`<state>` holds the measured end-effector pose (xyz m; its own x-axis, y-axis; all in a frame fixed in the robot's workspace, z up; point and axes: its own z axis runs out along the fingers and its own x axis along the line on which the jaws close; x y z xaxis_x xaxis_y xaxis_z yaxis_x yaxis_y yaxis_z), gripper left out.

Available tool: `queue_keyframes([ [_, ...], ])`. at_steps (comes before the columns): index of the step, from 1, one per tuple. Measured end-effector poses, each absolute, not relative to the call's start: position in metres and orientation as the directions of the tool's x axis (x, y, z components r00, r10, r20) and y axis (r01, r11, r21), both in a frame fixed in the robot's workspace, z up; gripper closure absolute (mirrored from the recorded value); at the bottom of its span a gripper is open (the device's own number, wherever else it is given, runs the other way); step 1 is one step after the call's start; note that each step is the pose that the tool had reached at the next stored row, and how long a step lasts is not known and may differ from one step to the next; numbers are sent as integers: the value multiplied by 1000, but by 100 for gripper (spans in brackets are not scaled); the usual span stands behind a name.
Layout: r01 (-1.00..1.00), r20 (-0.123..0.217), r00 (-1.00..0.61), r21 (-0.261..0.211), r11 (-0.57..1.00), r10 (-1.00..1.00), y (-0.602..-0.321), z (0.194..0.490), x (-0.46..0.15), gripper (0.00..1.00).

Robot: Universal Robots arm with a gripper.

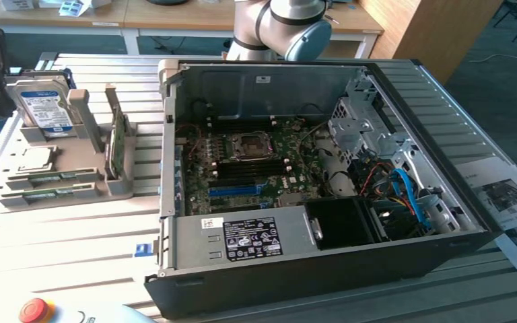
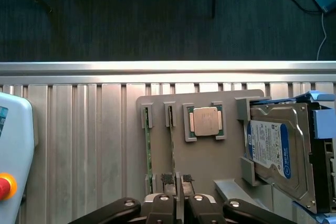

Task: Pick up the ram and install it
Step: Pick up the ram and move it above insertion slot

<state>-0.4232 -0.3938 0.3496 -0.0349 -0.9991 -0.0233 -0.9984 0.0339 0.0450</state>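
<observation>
At the gripper (image 2: 177, 181): parted only a little, grips nothing, hovers right above one end of the ram (image 2: 172, 150). Stands on edge in a slot of the flat grey holder (image 2: 210, 163), thin and green. Just beside it, a second green stick (image 2: 148, 153); further along, a square metal-lidded processor (image 2: 205, 121) and a boxy hard drive (image 2: 273, 150). Ribbed aluminium table (image 2: 79, 140) beneath. Well apart, the open black computer case (image 1: 312, 269).

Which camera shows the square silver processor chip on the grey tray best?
The wrist view: the square silver processor chip faces it flat-on, whole top visible. The exterior view shows it slanted, toward the exterior view's left.
</observation>
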Motion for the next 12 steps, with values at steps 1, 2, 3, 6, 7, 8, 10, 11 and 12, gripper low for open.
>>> queue_keyframes([
  [1, -998, -23, -35, 45, 34, -999, -394, 350, -423, 84],
  [2, -998, -23, -35, 45, 34, -999, -394, 350, -423, 76],
  [3, -998, -23, -35, 45, 34, -999, -394, 350, -423, 76],
  [6, -998, -23, -35, 45, 34, -999, -394, 350, -423, 76],
  [7, -998, -23, -35, 45, 34, -999, -394, 349, -423, 76],
  [8, -998, -23, -35, 45, 34, -999, -394, 348, -423, 76],
  [10, -998, -23, -35, 45, 34, -999, -394, 345, -423, 76],
  [11, -998, -23, -35, 44, 34, -999, -394, 343, -423, 76],
  [12, -998, -23, -35, 44, 34, -999, -394, 341, -423, 76],
])
